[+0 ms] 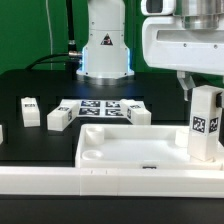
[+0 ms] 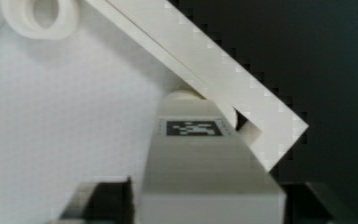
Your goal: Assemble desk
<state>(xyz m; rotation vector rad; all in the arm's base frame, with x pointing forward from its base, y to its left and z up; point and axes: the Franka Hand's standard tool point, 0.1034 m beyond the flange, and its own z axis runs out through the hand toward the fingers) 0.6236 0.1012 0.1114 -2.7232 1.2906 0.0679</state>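
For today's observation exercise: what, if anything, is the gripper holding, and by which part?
The gripper holds a white square leg by its upper end, upright over a corner of the desk slab.

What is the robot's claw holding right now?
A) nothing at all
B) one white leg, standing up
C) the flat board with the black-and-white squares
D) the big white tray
B: the gripper is closed on a white leg, which stands upright at the corner of the desk slab on the exterior view's right.
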